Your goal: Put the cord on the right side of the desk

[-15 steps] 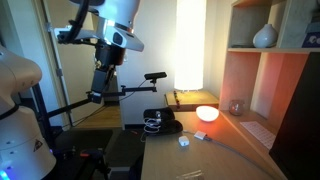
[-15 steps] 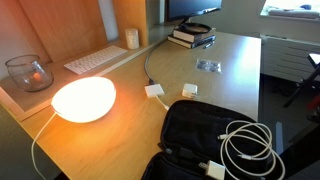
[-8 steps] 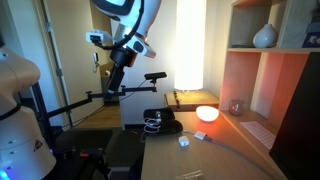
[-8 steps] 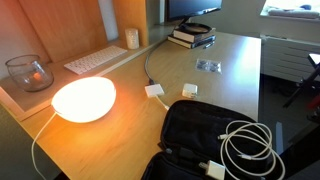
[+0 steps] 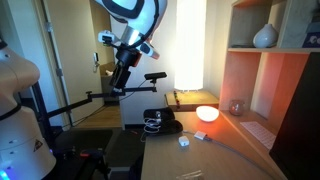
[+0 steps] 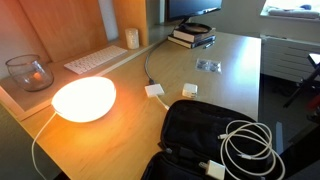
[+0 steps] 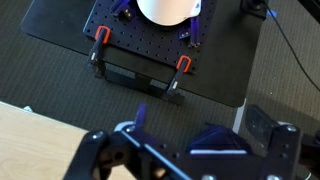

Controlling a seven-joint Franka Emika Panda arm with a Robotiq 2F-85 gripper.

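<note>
The white cord [image 6: 248, 146] lies coiled on an open black case [image 6: 186, 126] at the near end of the tabletop [image 6: 222, 88], unmoved. The end effector [image 5: 118, 86], fingers spread and empty, hangs high beside the tabletop, shifted slightly from a moment ago.
</note>
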